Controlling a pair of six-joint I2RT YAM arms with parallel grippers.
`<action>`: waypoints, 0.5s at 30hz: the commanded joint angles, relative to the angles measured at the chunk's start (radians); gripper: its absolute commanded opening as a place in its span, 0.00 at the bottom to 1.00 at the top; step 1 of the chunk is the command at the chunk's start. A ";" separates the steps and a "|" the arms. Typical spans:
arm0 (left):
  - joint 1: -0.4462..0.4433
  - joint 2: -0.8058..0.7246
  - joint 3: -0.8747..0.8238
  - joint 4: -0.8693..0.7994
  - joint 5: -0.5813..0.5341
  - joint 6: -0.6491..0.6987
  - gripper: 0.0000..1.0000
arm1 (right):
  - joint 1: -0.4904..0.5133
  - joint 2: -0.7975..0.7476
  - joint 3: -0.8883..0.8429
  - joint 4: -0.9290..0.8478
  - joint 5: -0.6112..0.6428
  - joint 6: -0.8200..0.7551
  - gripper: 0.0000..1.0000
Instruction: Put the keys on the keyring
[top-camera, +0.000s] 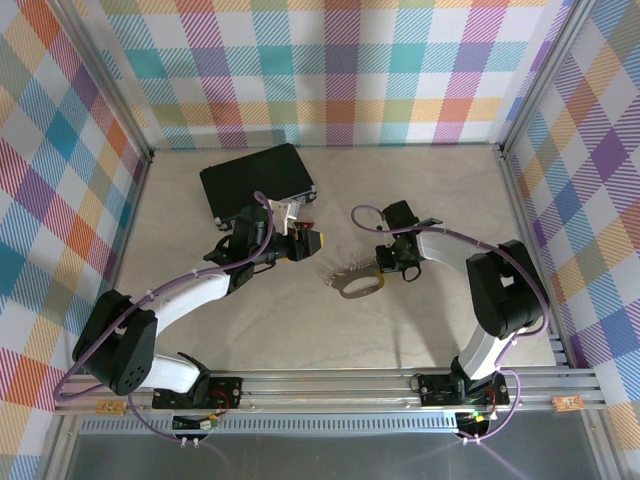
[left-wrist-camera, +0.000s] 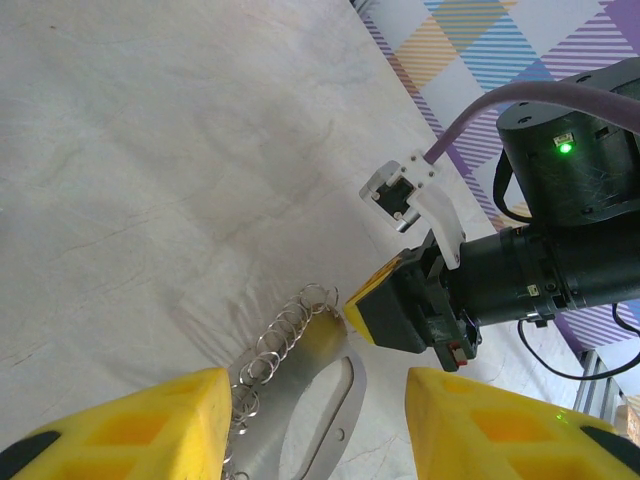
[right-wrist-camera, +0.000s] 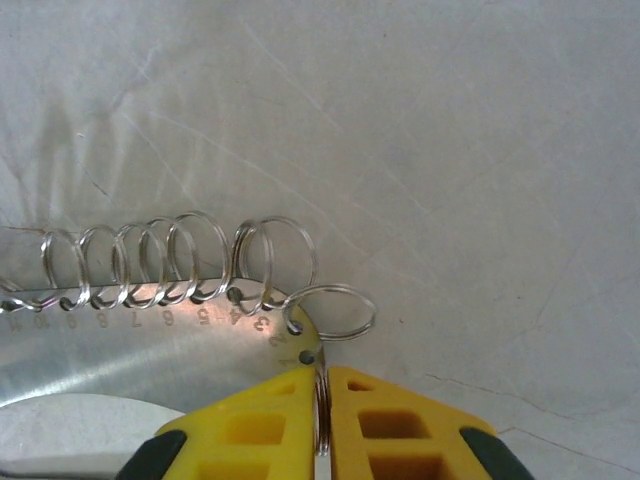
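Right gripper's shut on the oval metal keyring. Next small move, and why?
Probably lift the right gripper slightly: it is shut on a small wire ring at the end of the flat grey metal oval keyring, which lies flat on the table, and the left gripper faces it, open and empty.

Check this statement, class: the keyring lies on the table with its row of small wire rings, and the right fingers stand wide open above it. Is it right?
Wrong in one respect: the right fingers are pinched shut on a small wire ring at the end of the keyring, as the right wrist view shows. The keyring does lie on the table with its wire rings.
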 joint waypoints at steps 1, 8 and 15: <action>0.002 -0.036 -0.011 -0.007 -0.005 0.009 0.50 | -0.004 0.004 0.021 -0.027 -0.002 -0.008 0.07; 0.004 -0.044 -0.012 -0.007 -0.004 0.009 0.49 | -0.002 -0.034 -0.001 -0.012 -0.015 0.000 0.01; 0.004 -0.090 -0.022 -0.019 0.002 0.012 0.49 | 0.010 -0.147 -0.048 0.014 -0.054 -0.025 0.00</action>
